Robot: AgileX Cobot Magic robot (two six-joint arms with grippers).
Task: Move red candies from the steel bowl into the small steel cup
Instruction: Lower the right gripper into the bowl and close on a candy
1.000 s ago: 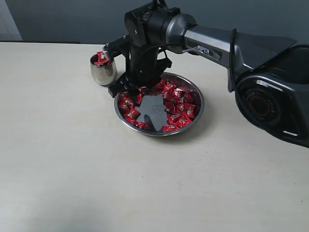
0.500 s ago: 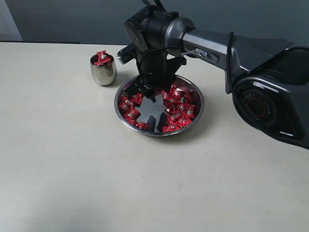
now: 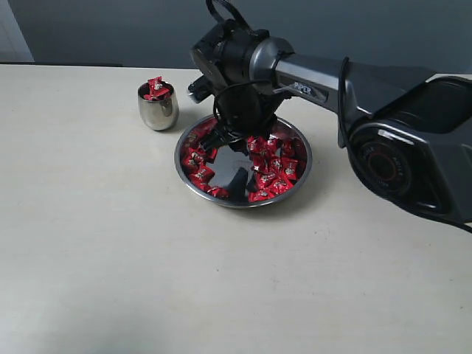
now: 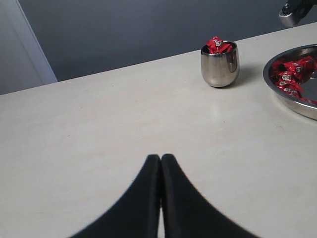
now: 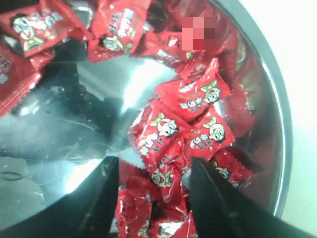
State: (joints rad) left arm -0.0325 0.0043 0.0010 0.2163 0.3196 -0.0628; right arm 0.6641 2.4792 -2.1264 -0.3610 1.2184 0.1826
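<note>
Already a few red candies (image 3: 155,88) top the small steel cup (image 3: 158,110), most lie in the steel bowl (image 3: 243,203), and the right gripper (image 5: 154,191) hangs wide-jawed, gripping nothing, over them.

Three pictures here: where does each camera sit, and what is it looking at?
Exterior: off the arms, looking down at the steel bowl, small steel cup and right arm.
Left wrist: behind the shut left gripper, low, facing the small steel cup.
Right wrist: above the open right gripper, staring down onto red candies.
All three show the steel bowl.
</note>
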